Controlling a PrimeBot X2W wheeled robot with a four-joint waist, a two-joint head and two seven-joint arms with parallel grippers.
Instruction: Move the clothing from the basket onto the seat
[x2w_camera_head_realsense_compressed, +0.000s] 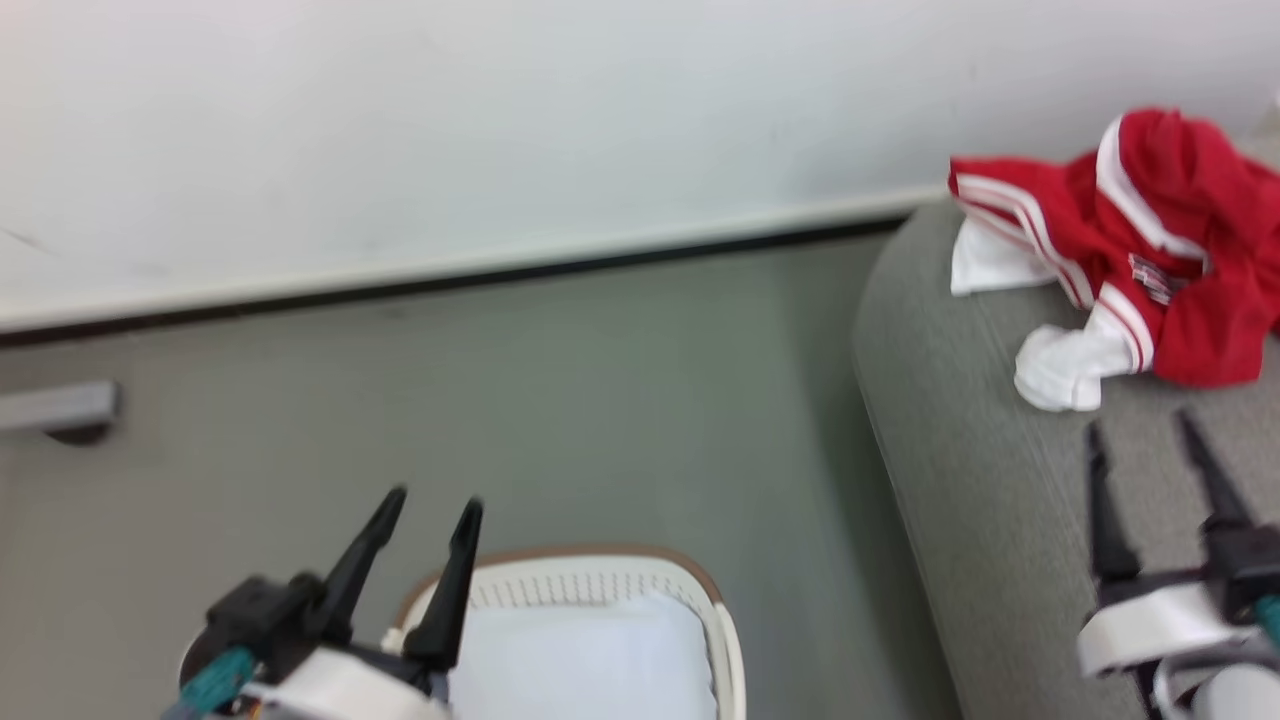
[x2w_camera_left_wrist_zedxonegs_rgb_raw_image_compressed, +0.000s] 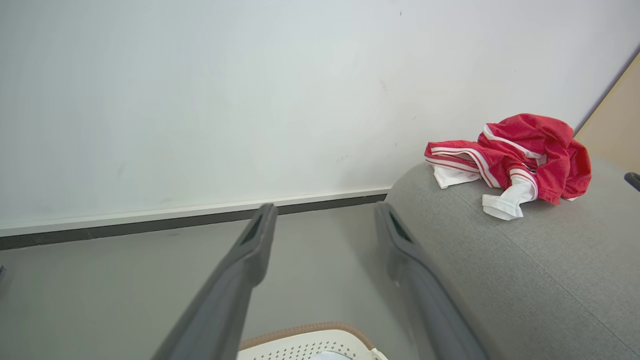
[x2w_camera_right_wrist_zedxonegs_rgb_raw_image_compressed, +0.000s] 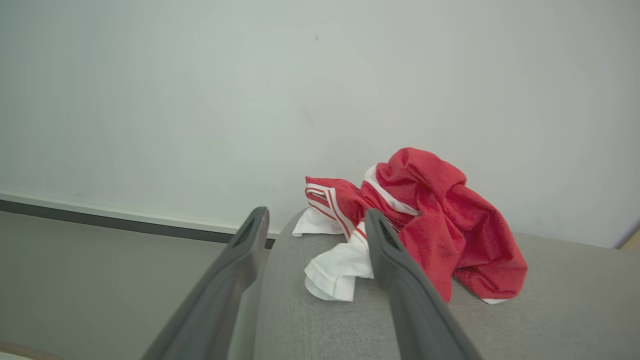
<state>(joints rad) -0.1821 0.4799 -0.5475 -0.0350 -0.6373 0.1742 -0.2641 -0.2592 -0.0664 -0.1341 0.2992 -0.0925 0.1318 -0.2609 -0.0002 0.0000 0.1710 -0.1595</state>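
I see the clothing (x2w_camera_head_realsense_compressed: 1150, 250) heaped on the seat (x2w_camera_head_realsense_compressed: 960, 450), right pincer (x2w_camera_head_realsense_compressed: 1140, 422) wide and empty over that seat, left pincer (x2w_camera_head_realsense_compressed: 435, 498) likewise beside it.

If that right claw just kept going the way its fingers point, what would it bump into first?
Most likely the clothing: the right gripper, open, points at its white sleeve on the seat. Depth is unclear, so it might graze the seat first.
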